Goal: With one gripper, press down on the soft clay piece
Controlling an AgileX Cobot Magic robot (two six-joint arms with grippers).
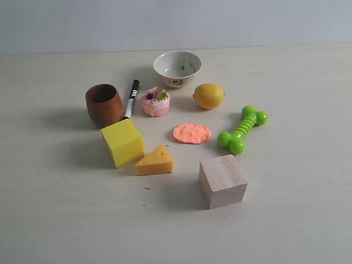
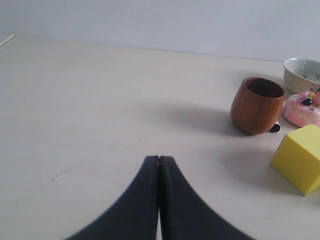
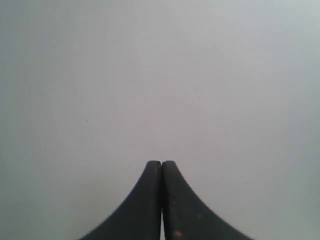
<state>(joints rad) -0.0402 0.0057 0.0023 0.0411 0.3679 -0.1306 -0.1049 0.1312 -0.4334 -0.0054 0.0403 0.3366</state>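
Observation:
The soft clay piece point(image 1: 192, 133) is a flat salmon-orange oval lying on the table between the cheese wedge and the green bone toy. Neither arm shows in the exterior view. In the left wrist view my left gripper point(image 2: 159, 159) is shut with nothing in it, its black fingers pressed together above bare table, well away from the wooden cup point(image 2: 257, 105). My right gripper point(image 3: 161, 163) is shut too and holds nothing; it faces only a plain grey surface. The clay is out of sight in both wrist views.
Around the clay stand a pink toy cake point(image 1: 156, 102), a lemon point(image 1: 208, 95), a green bone toy point(image 1: 241, 130), a wooden cube point(image 1: 222, 180), a cheese wedge point(image 1: 155, 161), a yellow cube point(image 1: 122, 142), a wooden cup point(image 1: 104, 104), a marker point(image 1: 131, 98) and a bowl point(image 1: 177, 69).

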